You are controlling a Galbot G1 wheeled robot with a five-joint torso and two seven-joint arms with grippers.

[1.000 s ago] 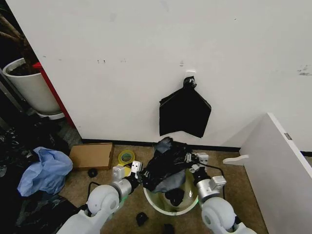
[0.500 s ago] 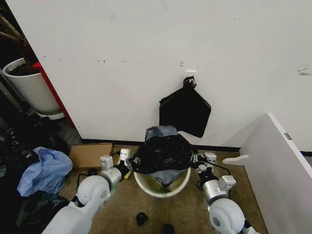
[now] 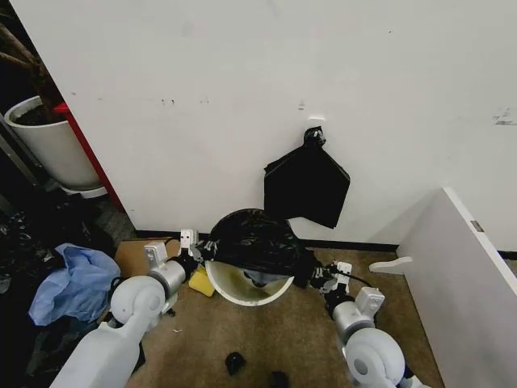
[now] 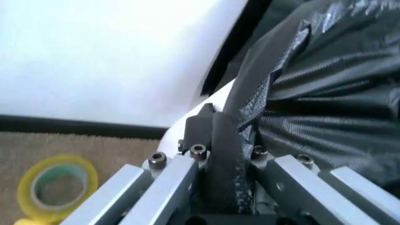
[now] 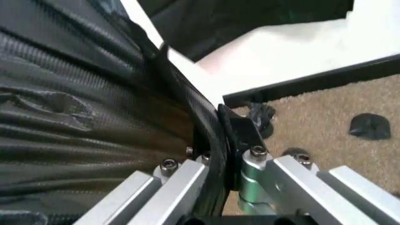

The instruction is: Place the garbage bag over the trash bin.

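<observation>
Left gripper (image 3: 194,252) sits at the left side of the trash bin (image 3: 242,289), its jaws clamped on a twisted edge of the garbage bag (image 3: 252,241); in the left wrist view that strip of black plastic (image 4: 228,140) runs straight between the fingers (image 4: 201,125), with the bin's pale rim just behind. On the opposite side the right gripper (image 3: 311,275) pinches the bag's other edge, and the right wrist view shows the film (image 5: 200,122) pulled taut through its closed jaws beside the rim. Between the two grippers the glossy bag is stretched over the far half of the bin's mouth, while the near rim and part of the cream inner wall remain uncovered. The bin stands on the carpet close to the white wall (image 3: 242,97), below a flat black bag (image 3: 307,186) hanging there. A roll of yellow tape (image 4: 56,185) lies on the carpet near the left gripper
</observation>
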